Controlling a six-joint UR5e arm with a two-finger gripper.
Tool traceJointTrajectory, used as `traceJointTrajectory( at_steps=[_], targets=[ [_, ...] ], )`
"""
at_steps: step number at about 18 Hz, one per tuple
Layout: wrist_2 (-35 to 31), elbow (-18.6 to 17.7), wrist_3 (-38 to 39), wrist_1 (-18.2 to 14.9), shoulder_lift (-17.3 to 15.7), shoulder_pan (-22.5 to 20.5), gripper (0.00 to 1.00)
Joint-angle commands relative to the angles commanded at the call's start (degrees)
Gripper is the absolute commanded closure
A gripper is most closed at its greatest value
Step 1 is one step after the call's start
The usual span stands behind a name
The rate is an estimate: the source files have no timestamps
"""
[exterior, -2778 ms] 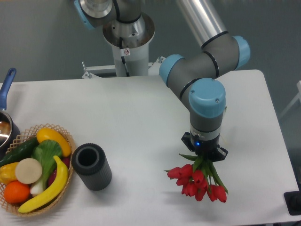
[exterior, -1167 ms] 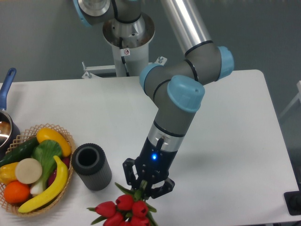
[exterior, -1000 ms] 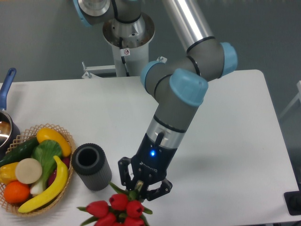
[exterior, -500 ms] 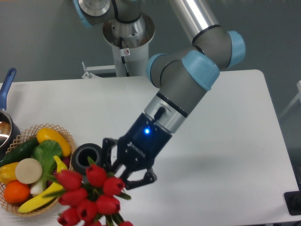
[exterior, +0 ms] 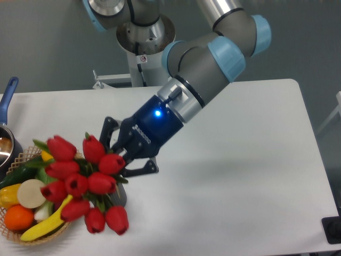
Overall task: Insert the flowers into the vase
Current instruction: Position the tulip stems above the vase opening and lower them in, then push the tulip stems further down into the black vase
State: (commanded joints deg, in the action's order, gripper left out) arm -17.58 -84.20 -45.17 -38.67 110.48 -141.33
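Note:
My gripper (exterior: 123, 154) is shut on the stems of the flowers (exterior: 85, 181), a bunch of red tulip buds with green leaves. The bunch is held up in the air over the left part of the table, its heads pointing left and toward the camera. The buds cover nearly all of the vase (exterior: 120, 196); only a dark grey sliver of its side shows under the bunch, below my fingers. The vase's mouth is hidden.
A wicker basket (exterior: 21, 233) with a banana, an orange, a cucumber and other produce sits at the front left, partly behind the tulips. A metal pot with a blue handle (exterior: 9, 92) stands at the left edge. The arm's base is at the back.
The arm has swung the bunch from the front right of the table across to the left and lifted it, tilting the wrist until the buds came over the vase and basket.

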Motion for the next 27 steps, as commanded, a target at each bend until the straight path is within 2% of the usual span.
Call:
traceJointTrajectory(
  at_steps=[11, 17, 27],
  targets=[
    [-0.18, -5.19, -5.44, 0.0, -1.14, 0.97, 0.89],
    [-0.44, -6.15, -9.41, -0.09, 0.79, 1.49, 0.88],
    [-0.53, -13.8, -16.96, 0.0, 0.18, 2.37, 0.84]
  ],
)
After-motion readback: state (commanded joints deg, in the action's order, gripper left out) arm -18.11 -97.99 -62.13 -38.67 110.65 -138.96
